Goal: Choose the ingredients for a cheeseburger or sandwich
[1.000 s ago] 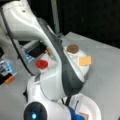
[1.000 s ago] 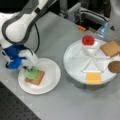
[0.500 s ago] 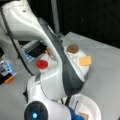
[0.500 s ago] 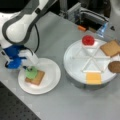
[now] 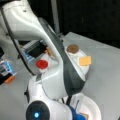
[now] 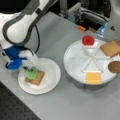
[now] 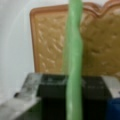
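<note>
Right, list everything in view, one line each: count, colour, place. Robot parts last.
toast: one, brown, on the small plate, under the lettuce
lettuce: one, green, held edge-on over the toast
small plate: one, white, at a front view's lower left
divided tray: one, white, round, at a front view's right
tomato: one, red, in the tray's top section
second toast: one, brown, in the tray's upper right section
patty: one, dark brown, at the tray's right edge
cheese: one, yellow, in the tray's bottom section
table: one, grey, under everything
gripper: one, shut on the lettuce over the small plate
arm: one, white, at a front view's upper left
</note>
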Robot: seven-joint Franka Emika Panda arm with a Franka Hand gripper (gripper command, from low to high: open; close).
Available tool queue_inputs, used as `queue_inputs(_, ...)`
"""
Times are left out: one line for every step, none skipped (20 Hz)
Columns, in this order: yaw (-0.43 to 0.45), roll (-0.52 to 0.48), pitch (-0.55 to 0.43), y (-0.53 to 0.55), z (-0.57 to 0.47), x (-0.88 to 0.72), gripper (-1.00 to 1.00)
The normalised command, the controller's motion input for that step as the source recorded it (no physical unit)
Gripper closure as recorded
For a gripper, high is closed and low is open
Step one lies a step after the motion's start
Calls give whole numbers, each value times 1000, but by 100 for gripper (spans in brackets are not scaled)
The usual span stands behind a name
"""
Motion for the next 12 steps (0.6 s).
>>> queue_inputs(162, 69, 2, 31, -20, 127, 100)
queue_inputs(160, 66, -22, 26, -38, 142, 100)
queue_inputs(159, 77, -48, 24, -62, 161, 100)
queue_inputs(156, 78, -54, 16, -76, 170, 100)
queue_inputs(158, 93, -59, 11, -93, 183, 100)
queue_inputs(155, 56, -54, -4, -95, 187, -100)
queue_inputs(164, 41, -46, -30, -91, 187, -100)
queue_inputs(178, 49, -46, -60, -75, 185, -100)
queue_inputs(179, 51, -43, -85, -64, 178, -100)
queue_inputs(169, 46, -36, -99, -52, 171, -100)
queue_inputs(163, 36, -36, -108, -49, 168, -100)
queue_inputs(182, 17, -41, -123, -45, 167, -100)
